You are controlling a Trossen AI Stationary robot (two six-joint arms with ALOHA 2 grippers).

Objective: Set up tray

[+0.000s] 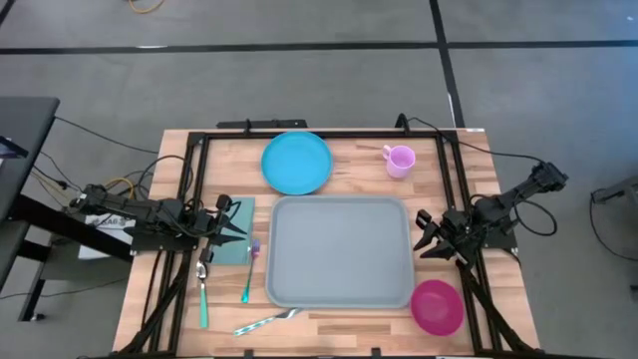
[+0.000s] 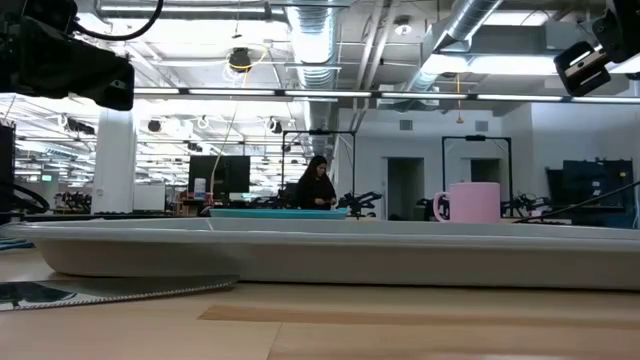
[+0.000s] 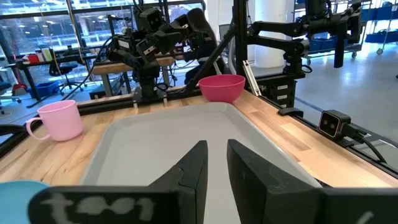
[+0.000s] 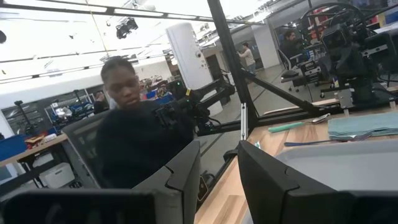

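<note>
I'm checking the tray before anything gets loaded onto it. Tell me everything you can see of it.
The tray is a large grey-blue rectangle with rounded corners and a raised rim, plastic by its look. It lies flat in the middle of the wooden table, and nothing lies in it. The left gripper and right gripper sit at its short sides, neither holding it. A fork reaches its near edge; whether they touch is unclear.

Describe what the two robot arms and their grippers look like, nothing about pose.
Both arms are dark, nearly black, built of jointed segments. The left gripper and right gripper each end in two flat, tapering dark jaws. Black cables trail from both arm bases off the table's sides; yellowish wires bunch near the left arm's base. In the left wrist view, a blurred pale marking shows on the dark gripper body.
</note>
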